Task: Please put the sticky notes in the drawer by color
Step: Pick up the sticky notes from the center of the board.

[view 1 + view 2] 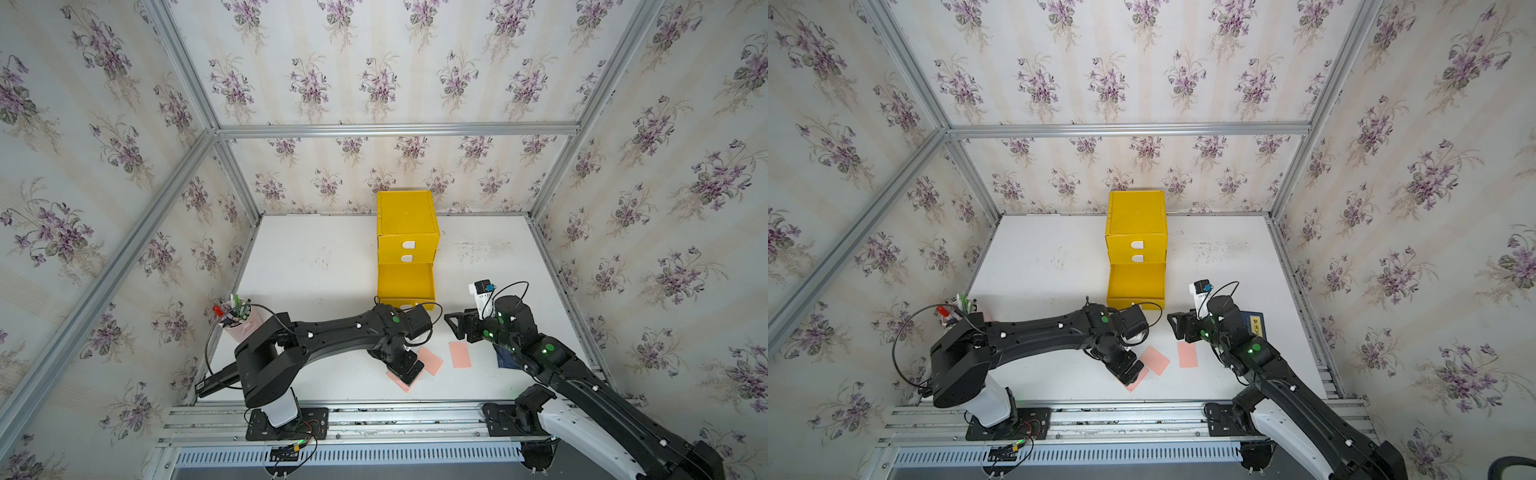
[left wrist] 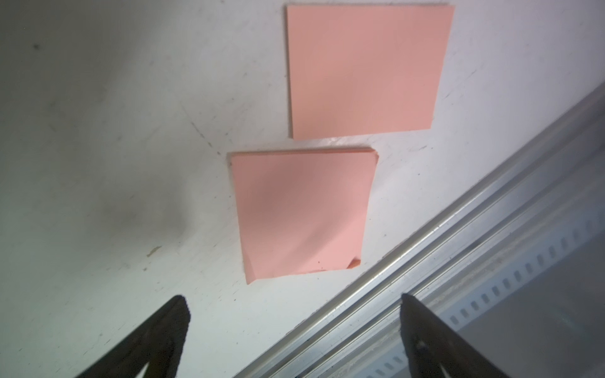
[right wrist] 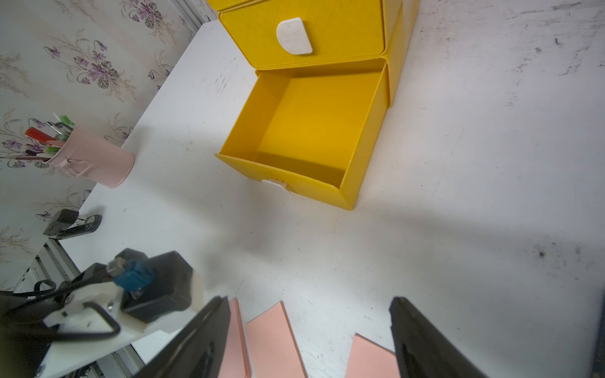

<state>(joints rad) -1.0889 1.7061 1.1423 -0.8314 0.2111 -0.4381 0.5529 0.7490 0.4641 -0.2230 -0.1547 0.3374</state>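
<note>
The yellow drawer [image 1: 407, 216] chest stands at the back of the table, and its bottom drawer [image 3: 314, 131] is pulled out and empty. Three salmon pink sticky notes lie flat near the front: one [image 1: 460, 354], one [image 1: 430, 360] and one [image 1: 401, 382] partly under my left gripper [image 1: 405, 368]. In the left wrist view that nearest note [image 2: 304, 216] lies just past the open left gripper [image 2: 293, 297], with a second note [image 2: 366, 68] beyond it. My right gripper [image 3: 311, 299] hovers open and empty between the notes and the open drawer.
A pink pen cup [image 1: 241, 318] and a black stapler [image 3: 72, 224] sit at the table's left edge. A dark blue book [image 1: 1254, 324] lies under my right arm. The aluminium rail [image 2: 458, 248] runs along the front edge, close to the left gripper.
</note>
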